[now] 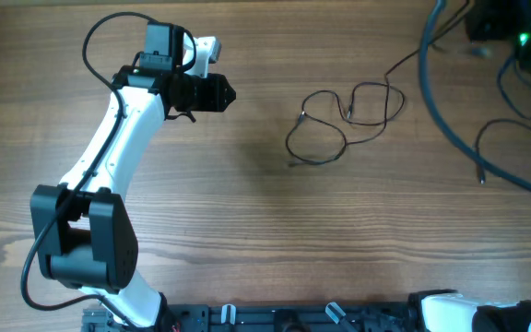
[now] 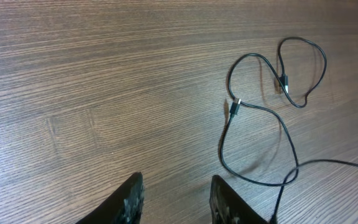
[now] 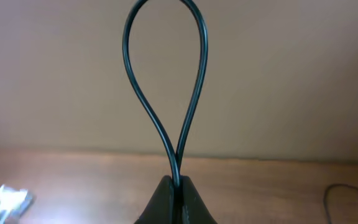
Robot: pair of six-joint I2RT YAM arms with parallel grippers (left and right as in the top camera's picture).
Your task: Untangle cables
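- Jaws of the left gripper (image 2: pixel 176 200) stand released, with nothing between them; its dark fingers (image 2: pixel 132 198) hang over bare wood.
- Jaws of the right gripper (image 3: pixel 179 202) are clenched on a cable loop (image 3: pixel 178 165), a thin black strand that rises straight up out of the pinched tips in a narrow teardrop.
- Wooden table (image 1: pixel 247 221) spreads beneath the left jaws and shows as a brown band behind the right ones.
- White left arm (image 1: pixel 109 166) reaches away from its base, its jaws aimed toward the middle of the table.
- Held cable (image 1: pixel 339 120) lies partly on the wood ahead of the left jaws and well apart from them; from the left wrist it sits forward and to the right, in a few open curls that cross one another.
- Second thin cable (image 1: pixel 479 166) curves on the wood farther out, beyond the held cable as seen from the left jaws.
- Plug tips (image 2: pixel 236 104) of the held cable rest among its curls, ahead of the left jaws and untouched.
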